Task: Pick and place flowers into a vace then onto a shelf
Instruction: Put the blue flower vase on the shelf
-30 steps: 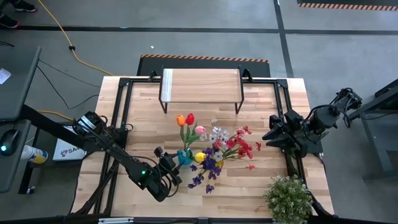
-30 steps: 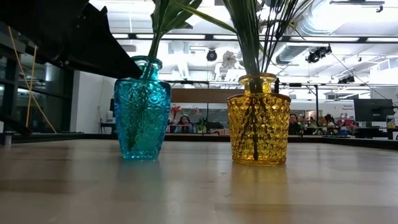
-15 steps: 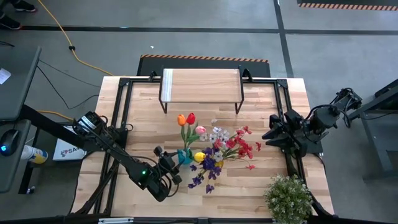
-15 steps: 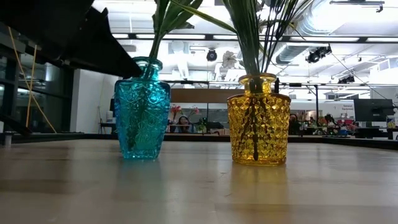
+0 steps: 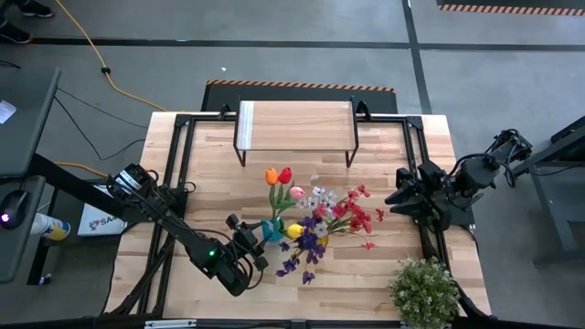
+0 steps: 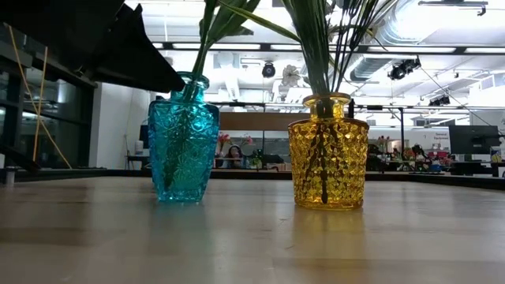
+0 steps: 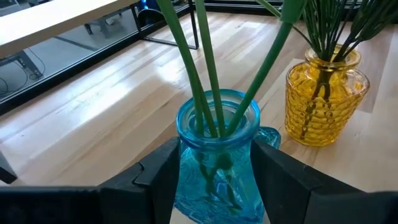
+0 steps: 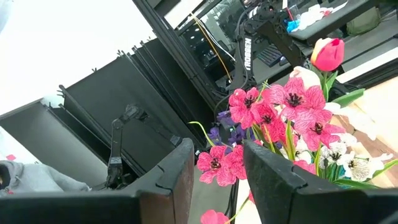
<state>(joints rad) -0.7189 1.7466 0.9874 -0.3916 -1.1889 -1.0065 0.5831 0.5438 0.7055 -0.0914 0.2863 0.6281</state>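
A blue glass vase (image 7: pixel 217 155) stands at the table's middle near side, with green stems rising from its mouth. Orange and red tulip heads (image 5: pixel 277 175) top those stems. My left gripper (image 5: pixel 259 236) is shut on this vase. Just to its right, a yellow glass vase (image 6: pixel 327 150) rests on its base and holds red, purple and white sprays (image 5: pixel 340 217). The shelf (image 5: pixel 295 126) stands at the table's far side. My right gripper (image 5: pixel 402 196) hovers open near the table's right edge, with nothing between its fingers (image 8: pixel 177 168). My left gripper pinches the blue vase between its two fingers (image 7: pixel 163 169), one on each side of the shoulder just under the neck (image 7: pixel 186 152). The fingers come almost level from the table's near left. The vase stands nearly upright, a little tilted, its base (image 6: pixel 181 197) at the tabletop.
A bushy potted plant (image 5: pixel 423 291) sits at the near right corner. Black frame rails (image 5: pixel 180 164) run along the table's left and right sides. Bare wood lies between the vases and the shelf.
The blue vase has tipped a little in my left gripper's hold. Its tulip heads have swung slightly toward the table's right, while its base has stayed about where it was. The yellow vase has not moved.
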